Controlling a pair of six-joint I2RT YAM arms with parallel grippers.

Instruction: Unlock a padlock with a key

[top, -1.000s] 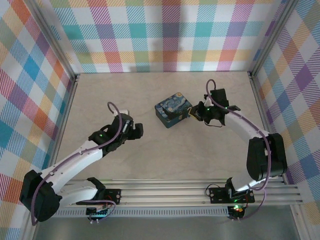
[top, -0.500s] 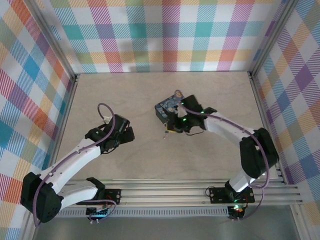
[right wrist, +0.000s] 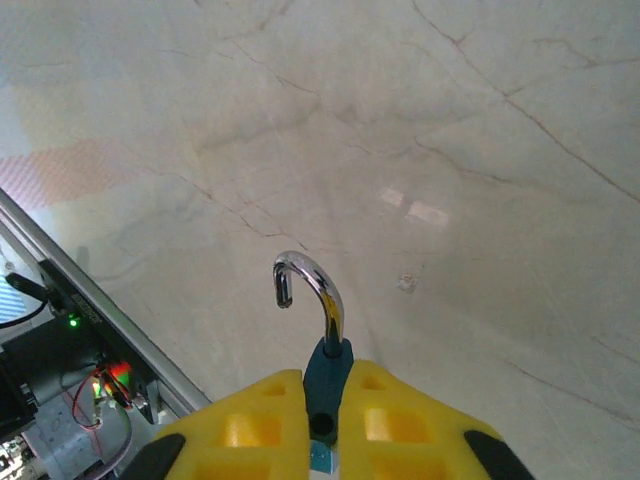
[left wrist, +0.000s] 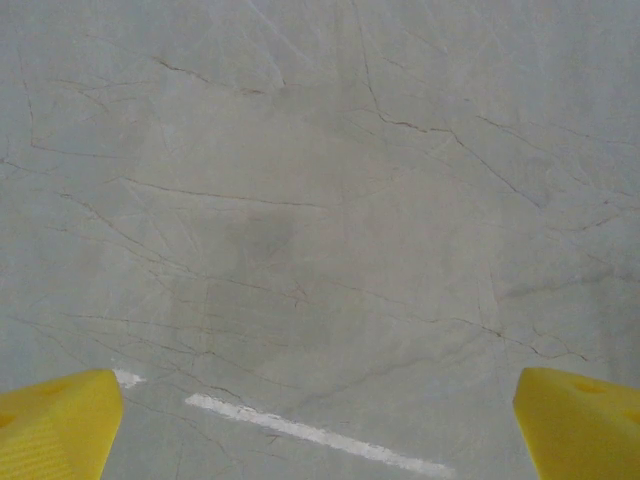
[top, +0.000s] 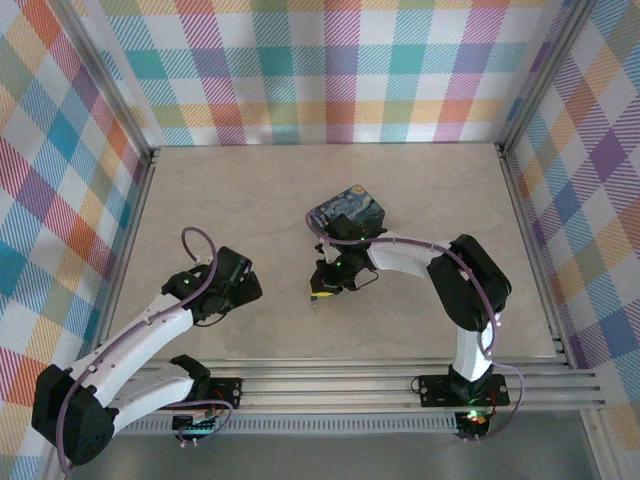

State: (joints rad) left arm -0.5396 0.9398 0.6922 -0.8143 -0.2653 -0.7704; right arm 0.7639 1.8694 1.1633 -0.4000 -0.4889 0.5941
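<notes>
The padlock (right wrist: 327,368) has a dark blue body pinched between the yellow fingers (right wrist: 250,425) of my right gripper (right wrist: 330,392), which is shut on it. Its silvery shackle (right wrist: 326,300) sticks out ahead, hooked over with its free end out of the body. In the top view my right gripper (top: 322,288) hangs low over the table just in front of the tin. My left gripper (top: 240,288) sits to the left of it, apart. Its yellow fingertips (left wrist: 60,425) are spread wide, open over bare tabletop. The key is out of view.
A dark blue tin with a swirly painted lid (top: 348,215) stands behind the right gripper. A white streak (left wrist: 300,432) marks the table under the left gripper. The metal rail (right wrist: 90,300) of the near edge lies close to the padlock's left.
My right arm swung from the tin's right side across to its front left, lower and nearer, with the padlock in its fingers. The left arm drew back to the left and nearer.
</notes>
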